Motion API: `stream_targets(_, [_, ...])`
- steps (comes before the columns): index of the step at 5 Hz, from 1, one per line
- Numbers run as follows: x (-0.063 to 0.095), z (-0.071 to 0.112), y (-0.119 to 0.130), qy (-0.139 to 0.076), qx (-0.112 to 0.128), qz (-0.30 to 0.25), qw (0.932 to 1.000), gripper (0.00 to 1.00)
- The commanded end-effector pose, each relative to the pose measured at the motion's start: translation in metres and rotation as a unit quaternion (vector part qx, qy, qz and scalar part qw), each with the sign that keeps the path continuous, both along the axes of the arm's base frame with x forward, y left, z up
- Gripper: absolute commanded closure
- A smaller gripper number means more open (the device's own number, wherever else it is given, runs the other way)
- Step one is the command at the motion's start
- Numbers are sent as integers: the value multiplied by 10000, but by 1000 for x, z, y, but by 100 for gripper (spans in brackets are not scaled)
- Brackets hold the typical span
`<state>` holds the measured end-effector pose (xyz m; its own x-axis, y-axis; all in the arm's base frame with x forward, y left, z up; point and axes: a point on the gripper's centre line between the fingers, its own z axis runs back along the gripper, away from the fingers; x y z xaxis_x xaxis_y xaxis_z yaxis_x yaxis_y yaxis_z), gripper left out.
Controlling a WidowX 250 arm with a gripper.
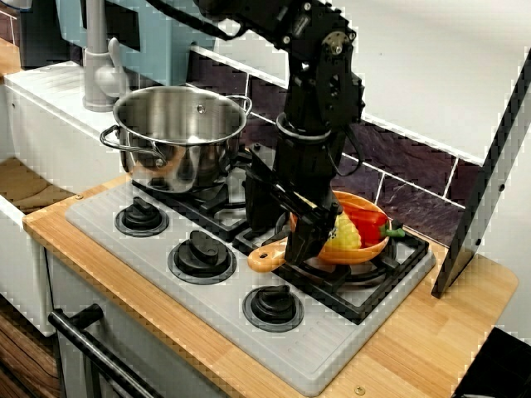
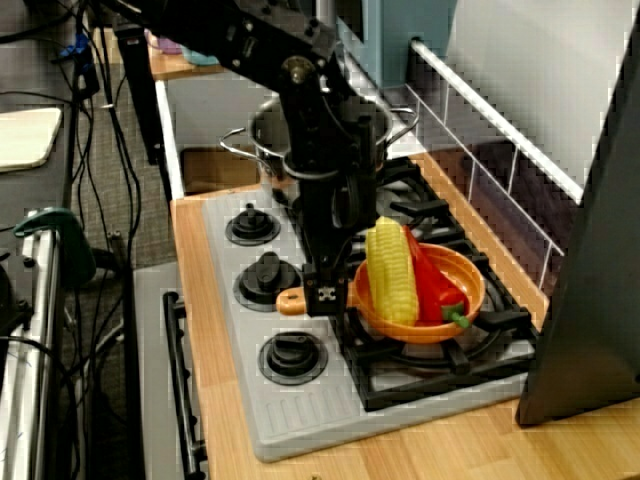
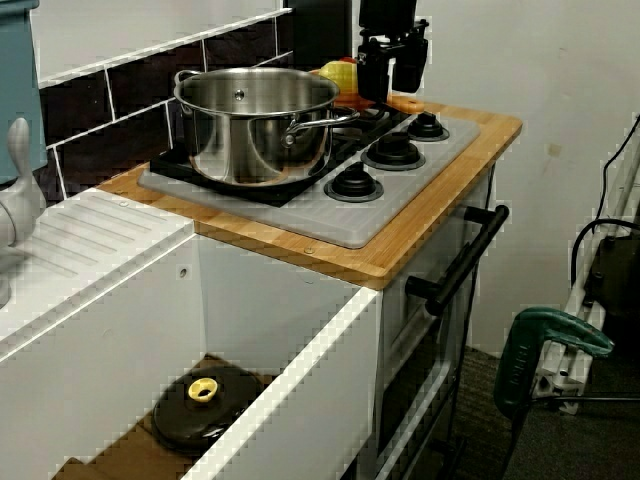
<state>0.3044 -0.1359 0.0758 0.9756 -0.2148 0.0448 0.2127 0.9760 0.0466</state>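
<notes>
This seems to be a play kitchen set up in a robotics lab, though the views are coarse. A grey stove top (image 1: 108,217) with black knobs (image 1: 202,253) and burner grates (image 1: 373,294) sits in a wooden bench (image 1: 440,332), against a dark tiled backsplash (image 1: 415,178). A steel pot (image 1: 178,137) stands on one burner. An orange pan (image 1: 365,249) on another holds a plastic-looking corn cob (image 2: 390,270) and red pepper (image 2: 435,290). Beside the stove are a faucet (image 1: 98,58) and a white sink (image 3: 100,250), and below it an oven door handle (image 3: 460,258). The lab shows in the black robot arm (image 1: 319,91) over the stove, loose cables (image 2: 100,180) and a green clamp (image 3: 545,340) on a metal rail.
</notes>
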Motion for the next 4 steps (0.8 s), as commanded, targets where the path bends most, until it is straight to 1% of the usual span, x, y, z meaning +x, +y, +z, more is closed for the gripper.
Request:
stream_targets(1, [1, 39, -1, -412, -396, -194, 9982, 0])
stream_targets(2, [2, 45, -1, -616, -583, -526, 9950, 0])
stream_targets(3, [3, 49, 2, -735, -603, -810, 9922, 0])
stream_targets(4, [2, 56, 5, -876, -616, -1190, 9871, 0])
